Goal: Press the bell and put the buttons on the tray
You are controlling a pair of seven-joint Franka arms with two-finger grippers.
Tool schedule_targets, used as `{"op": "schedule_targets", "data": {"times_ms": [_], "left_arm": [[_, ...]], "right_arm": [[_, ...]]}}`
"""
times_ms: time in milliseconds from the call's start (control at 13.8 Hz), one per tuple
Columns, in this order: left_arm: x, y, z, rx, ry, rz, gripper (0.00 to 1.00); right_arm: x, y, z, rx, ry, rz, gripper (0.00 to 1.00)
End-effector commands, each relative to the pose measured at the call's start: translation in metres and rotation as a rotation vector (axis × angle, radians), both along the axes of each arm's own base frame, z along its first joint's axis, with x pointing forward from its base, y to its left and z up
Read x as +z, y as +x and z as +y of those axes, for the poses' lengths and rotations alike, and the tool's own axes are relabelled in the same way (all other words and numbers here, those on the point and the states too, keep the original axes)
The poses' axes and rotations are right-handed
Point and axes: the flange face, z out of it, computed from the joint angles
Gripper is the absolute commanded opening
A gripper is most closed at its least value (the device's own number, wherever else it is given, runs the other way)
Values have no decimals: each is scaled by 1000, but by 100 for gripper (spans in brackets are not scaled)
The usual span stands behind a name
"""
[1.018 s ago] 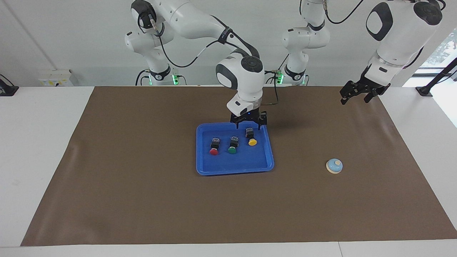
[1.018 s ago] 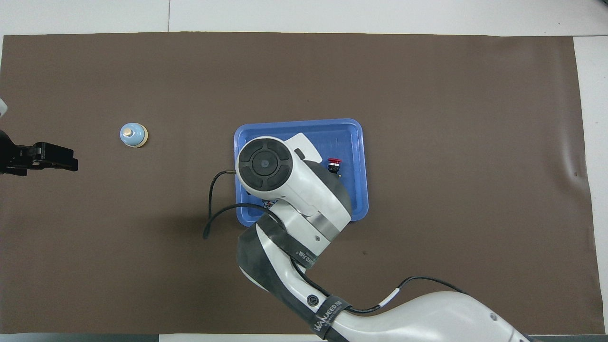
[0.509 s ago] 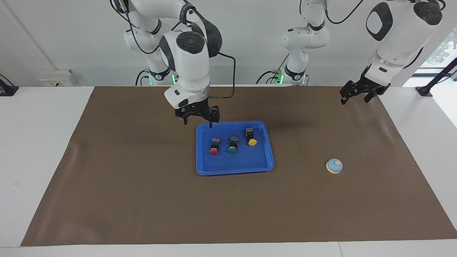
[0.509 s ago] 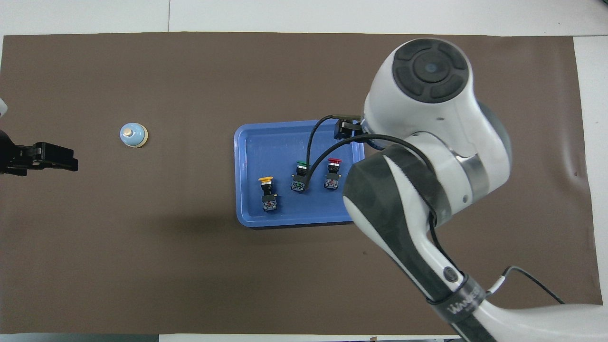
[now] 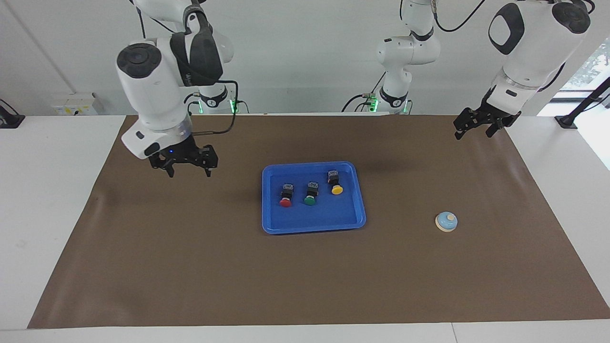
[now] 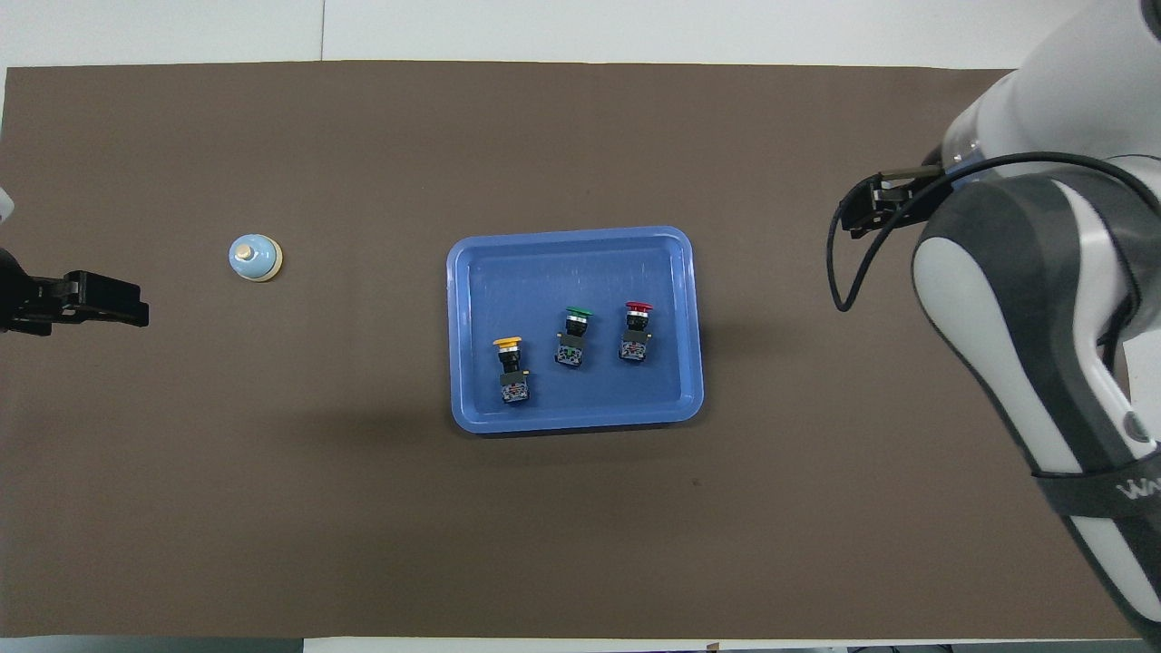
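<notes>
Facing and overhead views of the tabletop (image 5: 43, 200), covered by a brown mat (image 5: 190, 267). The right hand (image 5: 188, 169) hangs over bare mat toward the right arm's end, its fingers spread and holding nothing, touching nothing. The left hand (image 5: 472, 129) waits raised over the mat's edge at the left arm's end, fingers likewise spread and empty. The blue tray (image 5: 355, 216) lies flat at mid-mat. In the facing view it sits at about 4 o'clock from the right hand and well apart from it, and at about 8 o'clock from the left hand. Three buttons rest inside the tray in a slightly slanted row, each lying on its side with its cap pointing away from the robots: the red button (image 5: 286, 195) toward the right arm's end, the green button (image 5: 310, 194) in the middle, the yellow button (image 5: 335, 183) toward the left arm's end and a little nearer to the robots. The bell (image 5: 446, 222) stands on the mat apart from the tray, at about 6 o'clock from the left hand in the facing view and farther from the robots than the buttons.
</notes>
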Motion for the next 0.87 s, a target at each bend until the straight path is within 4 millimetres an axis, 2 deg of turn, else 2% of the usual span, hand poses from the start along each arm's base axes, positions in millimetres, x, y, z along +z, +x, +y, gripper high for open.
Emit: {"op": "schedule_targets", "data": {"times_ms": [0,145,364,509,655,800], "left_arm": [[4,-3,2,3,5,-6,100],[4,-3,2,3,5,-6,100],[4,-3,2,3,5,-6,100],[4,-3,2,3,5,-6,100],[4,-3,2,3,5,-6,100],[4,-3,3,4,5,-6,100]], "right_arm": [[27,-22,-31,32,32,20,100],[51,-42,-54,37,28,37,100],[80,-70,-64,18,17,65,100],[100,-92,-64,15,13,79,100],[107,-105,-66,8,12,85,100],[100,-107,-68,-11,62,83,100]]}}
